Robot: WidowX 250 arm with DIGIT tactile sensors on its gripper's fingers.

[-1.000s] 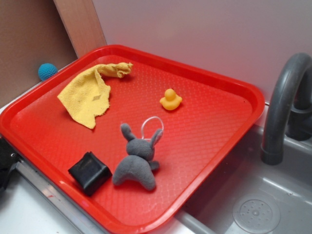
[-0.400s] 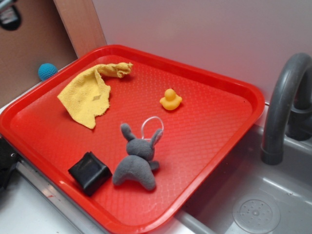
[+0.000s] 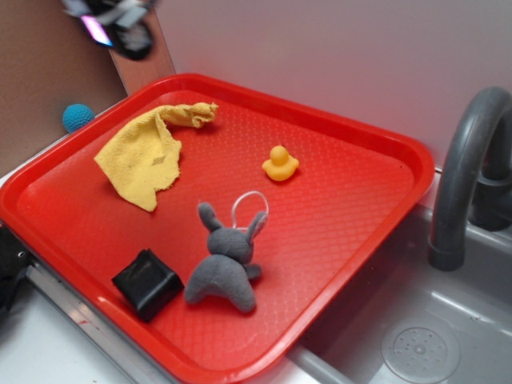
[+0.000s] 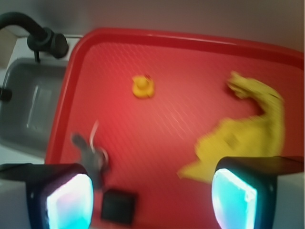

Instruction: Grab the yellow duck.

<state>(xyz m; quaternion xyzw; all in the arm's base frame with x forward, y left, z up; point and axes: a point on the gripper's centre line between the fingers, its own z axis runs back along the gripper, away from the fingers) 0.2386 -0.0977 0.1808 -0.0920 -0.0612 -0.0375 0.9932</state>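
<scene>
The tiny yellow duck (image 3: 280,164) sits upright on the red tray (image 3: 360,200), right of its middle; in the wrist view the duck (image 4: 142,87) lies well ahead of the jaws. My gripper (image 3: 116,24) is a blurred shape at the top left of the exterior view, high above the tray's far left corner and far from the duck. In the wrist view the gripper (image 4: 152,198) is open and empty, its two fingers wide apart.
A yellow cloth (image 3: 148,152) lies at the tray's back left, a grey plush bunny (image 3: 228,264) and a black block (image 3: 148,282) at the front. A blue ball (image 3: 78,117) sits behind the tray. A grey faucet (image 3: 464,176) and sink (image 3: 416,336) stand to the right.
My gripper has come into the exterior view at the top left and moved rightward over the last second. The things on the tray have not moved.
</scene>
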